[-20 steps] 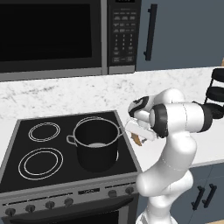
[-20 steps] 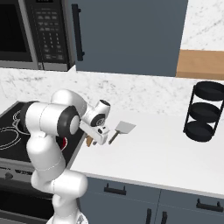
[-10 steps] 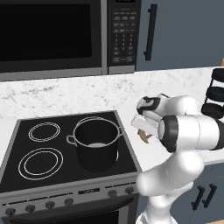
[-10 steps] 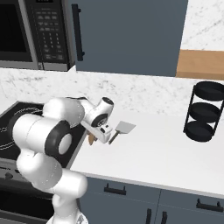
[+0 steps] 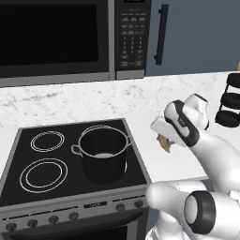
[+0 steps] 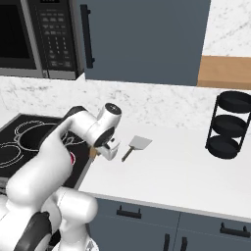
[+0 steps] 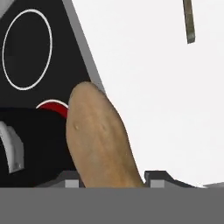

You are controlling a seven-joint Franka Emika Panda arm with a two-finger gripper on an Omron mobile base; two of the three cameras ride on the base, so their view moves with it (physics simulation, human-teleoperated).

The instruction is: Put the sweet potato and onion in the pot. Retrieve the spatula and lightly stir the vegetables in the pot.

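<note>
Sweet potato carried in the gripper beside the stove.

The gripper (image 7: 111, 180) is closed on the sweet potato (image 7: 99, 140), holding it above the counter (image 6: 186, 171) right at the stove's (image 5: 28, 187) right edge. The pot (image 5: 104, 157) stands on the stove's front right burner, just to the left of the held tuber. A spatula (image 6: 136, 146) lies on the counter to the right of the gripper.

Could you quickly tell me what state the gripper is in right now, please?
Gripper: closed on the sweet potato, held above the counter edge beside the stove, to the right of the pot.
</note>
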